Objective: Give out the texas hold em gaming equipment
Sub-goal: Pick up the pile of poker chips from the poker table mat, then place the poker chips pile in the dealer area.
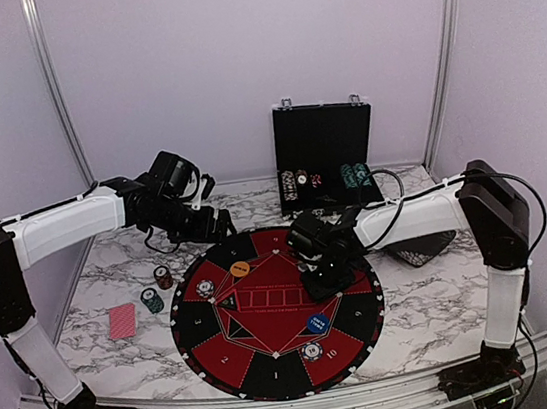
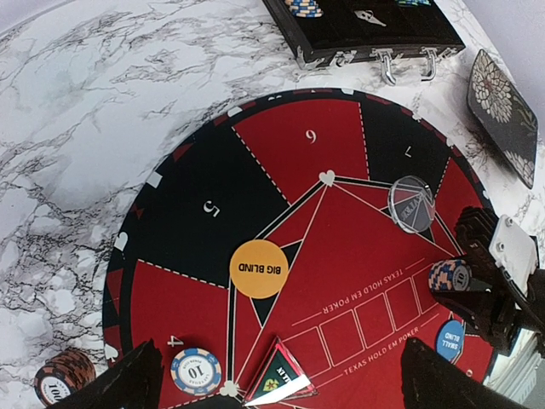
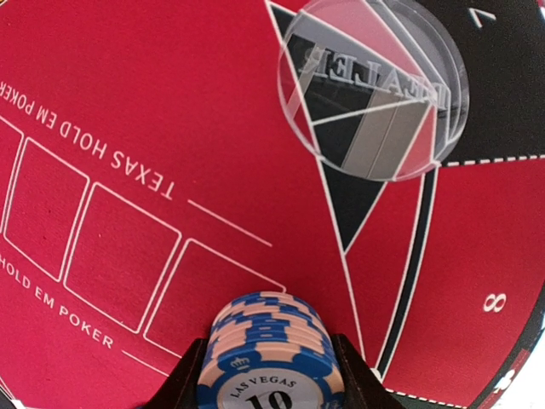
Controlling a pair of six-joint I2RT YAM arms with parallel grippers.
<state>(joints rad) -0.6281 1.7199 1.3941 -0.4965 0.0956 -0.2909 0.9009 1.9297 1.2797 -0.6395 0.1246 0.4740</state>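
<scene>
My right gripper (image 1: pixel 323 277) is shut on a short stack of blue-and-white "10" chips (image 3: pixel 268 345) and holds it over the right part of the round mat (image 1: pixel 268 316). The stack also shows in the left wrist view (image 2: pixel 449 274). A clear dealer disc (image 3: pixel 375 94) lies just beyond it. My left gripper (image 1: pixel 218 224) is open and empty above the mat's far left part; its fingers (image 2: pixel 128 383) frame an orange BIG BLIND disc (image 2: pixel 259 269) and a single white-blue chip (image 2: pixel 196 371). A blue SMALL BLIND disc (image 1: pixel 318 324) and another white chip (image 1: pixel 312 351) lie near the mat's front.
An open black case (image 1: pixel 326 157) with more chips stands at the back. A red-black chip stack (image 1: pixel 163 276), a teal stack (image 1: pixel 152 300) and a red-backed card (image 1: pixel 123 321) lie left of the mat. A black patterned dish (image 1: pixel 429 248) sits right of it.
</scene>
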